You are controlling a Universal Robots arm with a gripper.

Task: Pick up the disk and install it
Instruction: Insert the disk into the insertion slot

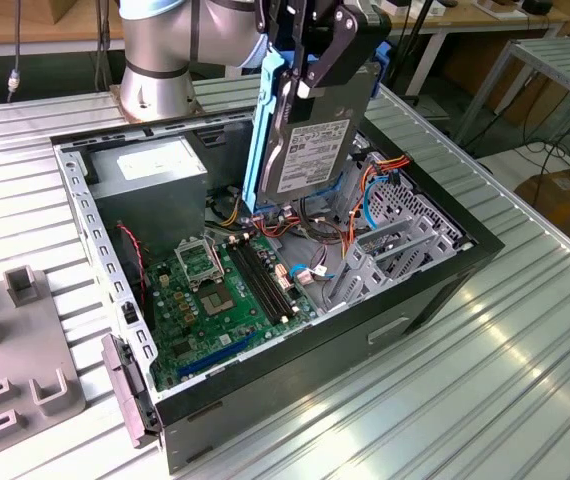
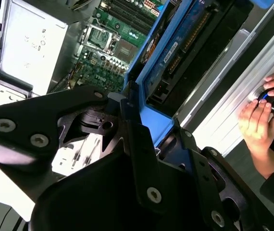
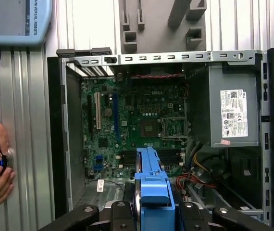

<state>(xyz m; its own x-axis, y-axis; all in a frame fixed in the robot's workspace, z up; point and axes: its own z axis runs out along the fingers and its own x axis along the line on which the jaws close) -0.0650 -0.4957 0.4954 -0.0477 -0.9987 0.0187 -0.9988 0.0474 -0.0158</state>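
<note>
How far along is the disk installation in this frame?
Done: pickup. The gripper is shut on the flat silver metal hard drive in its blue plastic frame. In hand: the drive hangs upright over the open black computer case. Left: it is not yet seated in the grey metal drive cage.

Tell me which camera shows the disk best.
The exterior view: the disk hangs upright in the gripper over the open computer case, label facing the camera. The second wrist view shows its circuit-board side; the first wrist view sees it end-on.
</note>
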